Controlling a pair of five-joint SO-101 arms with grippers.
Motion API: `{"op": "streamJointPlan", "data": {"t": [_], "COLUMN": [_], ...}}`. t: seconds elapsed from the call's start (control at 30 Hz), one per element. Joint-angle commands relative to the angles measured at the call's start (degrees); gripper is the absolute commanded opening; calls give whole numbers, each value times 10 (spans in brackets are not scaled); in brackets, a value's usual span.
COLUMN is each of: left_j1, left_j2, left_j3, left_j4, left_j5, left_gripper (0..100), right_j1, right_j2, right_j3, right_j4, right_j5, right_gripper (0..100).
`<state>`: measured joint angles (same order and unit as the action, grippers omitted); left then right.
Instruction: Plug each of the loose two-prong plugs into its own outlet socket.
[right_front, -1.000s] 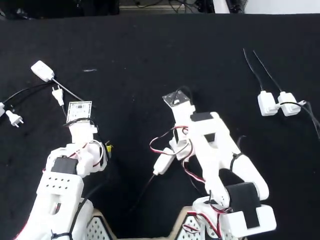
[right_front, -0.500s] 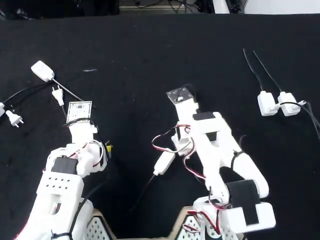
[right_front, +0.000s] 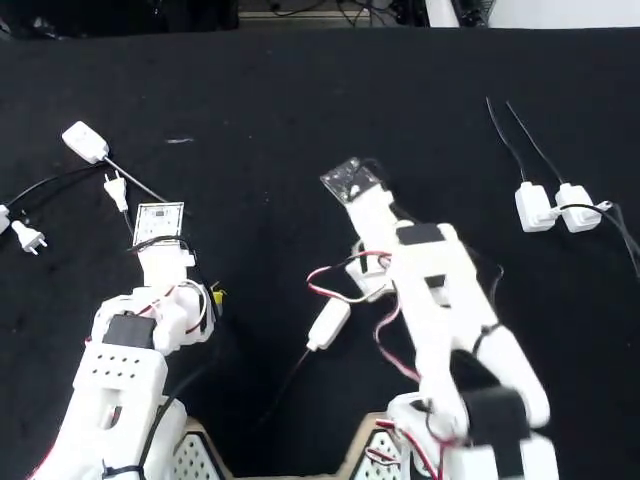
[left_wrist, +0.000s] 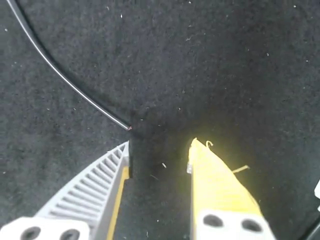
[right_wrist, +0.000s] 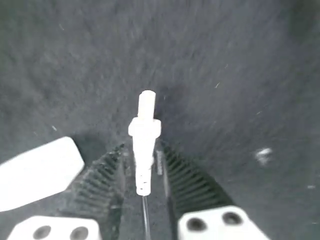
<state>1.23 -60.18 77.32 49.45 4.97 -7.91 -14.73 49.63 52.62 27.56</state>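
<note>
Nearest us, a white outlet socket (right_front: 328, 325) lies on the bench (right_front: 260, 90) beside the right arm. Just past it, the right claw (right_wrist: 141, 148) is shut above a white two-prong plug (right_wrist: 143, 131), not holding it, so we judge the carry is yet to start; next we must grip it, aim its prongs at a free socket and push straight. The left claw (left_wrist: 159, 145) hangs apart, empty. Farther left lie a loose plug (right_front: 118, 188), a second plug (right_front: 28, 237) and a far socket (right_front: 85, 142).
</note>
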Motion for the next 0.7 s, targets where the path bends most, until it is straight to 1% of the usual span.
{"op": "streamJointPlan", "data": {"t": [0.0,0.2,0.37,0.43,0.57,0.67], "left_j1": [0,0,0,0,0,0], "left_j2": [-6,-6,-6,-6,-6,-6], "left_j3": [-36,-36,-36,-36,-36,-37], "left_j4": [1,1,1,1,1,1], "left_j5": [7,7,7,7,6,5], "left_gripper": [195,195,195,195,195,195], "right_j1": [29,54,55,51,30,13], "right_j2": [72,92,92,92,92,97], "right_j3": [-36,-62,-67,-70,-74,-74], "right_j4": [-10,-10,-14,-15,-11,0], "right_j5": [22,34,34,33,30,25], "right_gripper": [128,39,33,10,34,81]}}
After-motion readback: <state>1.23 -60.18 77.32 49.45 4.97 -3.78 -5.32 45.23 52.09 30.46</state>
